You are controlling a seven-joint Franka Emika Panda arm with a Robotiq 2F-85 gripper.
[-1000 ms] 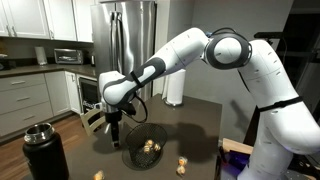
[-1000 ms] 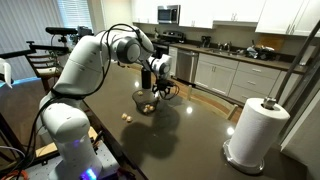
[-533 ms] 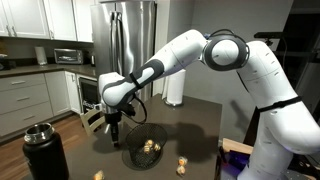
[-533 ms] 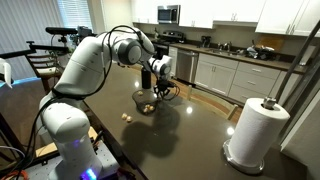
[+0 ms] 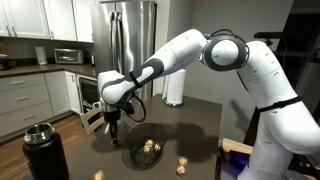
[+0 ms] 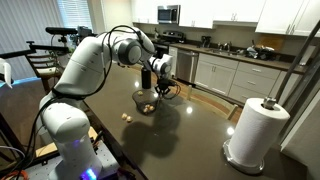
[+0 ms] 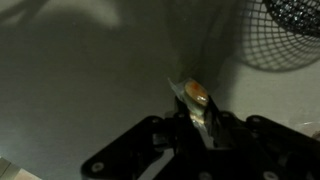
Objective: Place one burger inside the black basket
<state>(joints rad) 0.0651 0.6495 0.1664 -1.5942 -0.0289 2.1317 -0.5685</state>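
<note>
Item: white Franka arm with black Robotiq gripper point(image 7: 195, 97), pointing straight down, low over the dark glossy worktop point(image 5: 200, 118) and near one of its edges in both exterior views point(image 5: 113, 135) point(image 6: 160, 92). Jaws: drawn almost together, in the wrist view pinching a tiny tan-and-brown round toy burger point(image 7: 197, 90) between the fingertips; whether the burger touches the surface cannot be told. Item: round black wire-mesh basket point(image 5: 131, 153), wider than tall, standing on the worktop just beside the gripper toward the middle; in the wrist view only a part of its mesh point(image 7: 295, 30) shows at the upper right corner, apart from the held burger. Contents: several like tan burgers lie inside, seen through the mesh in both exterior views point(image 5: 150, 147) point(image 6: 146, 104). Loose stock: two burgers point(image 5: 182, 160) on the bare surface near the basket, another point(image 5: 97, 175) toward the near edge; one loose burger point(image 6: 126, 116) also shows in an exterior view. Other items: black cylindrical flask with a silver band point(image 5: 45, 152), upright by the near corner; white paper towel roll on a stand point(image 6: 252, 130), near another edge, well apart from the basket.
</note>
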